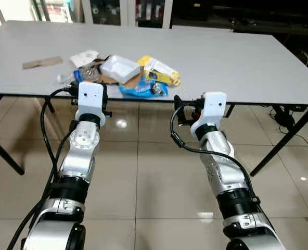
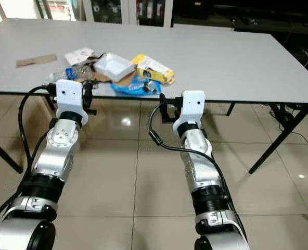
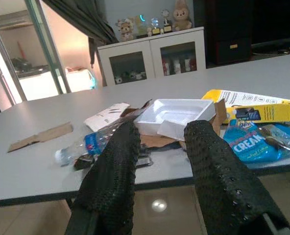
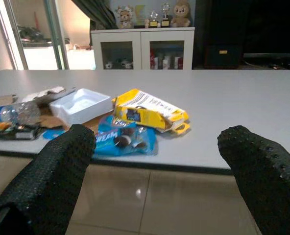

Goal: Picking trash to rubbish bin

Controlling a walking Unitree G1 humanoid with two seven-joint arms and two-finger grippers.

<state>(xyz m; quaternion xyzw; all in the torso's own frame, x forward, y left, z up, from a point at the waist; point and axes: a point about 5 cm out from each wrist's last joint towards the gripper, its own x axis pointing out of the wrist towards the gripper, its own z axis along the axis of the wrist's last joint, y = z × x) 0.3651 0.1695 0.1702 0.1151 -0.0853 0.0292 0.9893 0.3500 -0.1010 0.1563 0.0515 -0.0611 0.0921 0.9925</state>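
Both grippers, left gripper (image 3: 159,161) and right gripper (image 4: 159,166), hover spread and empty just short of the table (image 1: 237,57) edge, aimed at the trash pile (image 1: 125,75) heaped near it, likely lining up a first pick.

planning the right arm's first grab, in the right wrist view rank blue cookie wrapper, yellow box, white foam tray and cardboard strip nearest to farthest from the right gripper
From the right gripper, held open short of the table edge:
1. blue cookie wrapper, at the near edge.
2. yellow box, just behind the wrapper.
3. white foam tray, further toward the robot's left; close to the box, so this order is less sure.
4. cardboard strip, far left, clearly farthest.
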